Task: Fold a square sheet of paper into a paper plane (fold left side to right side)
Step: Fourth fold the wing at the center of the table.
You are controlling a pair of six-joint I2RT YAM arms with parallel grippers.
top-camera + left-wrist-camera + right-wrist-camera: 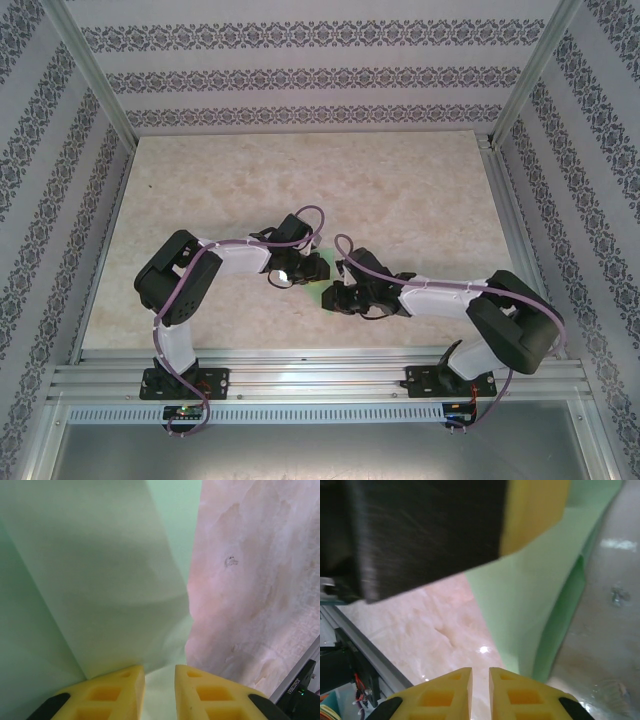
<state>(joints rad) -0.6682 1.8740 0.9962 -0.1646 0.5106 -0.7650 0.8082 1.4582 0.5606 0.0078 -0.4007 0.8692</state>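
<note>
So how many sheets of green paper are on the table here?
1. The thin mint-green paper sheet lies near the table's front edge between the two arms' fingers, mostly covered from above. The left wrist view shows it partly folded; a second sheet underneath cannot be excluded.

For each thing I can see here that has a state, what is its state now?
square sheet of paper: partly folded, one flap lifted off the table, its edge near the left gripper's fingers.
left gripper: fingers nearly together, a thin gap, not pinching the paper.
right gripper: fingers nearly together; whether it holds the paper cannot be told.
table: bare marble-pattern surface, flat.
</note>
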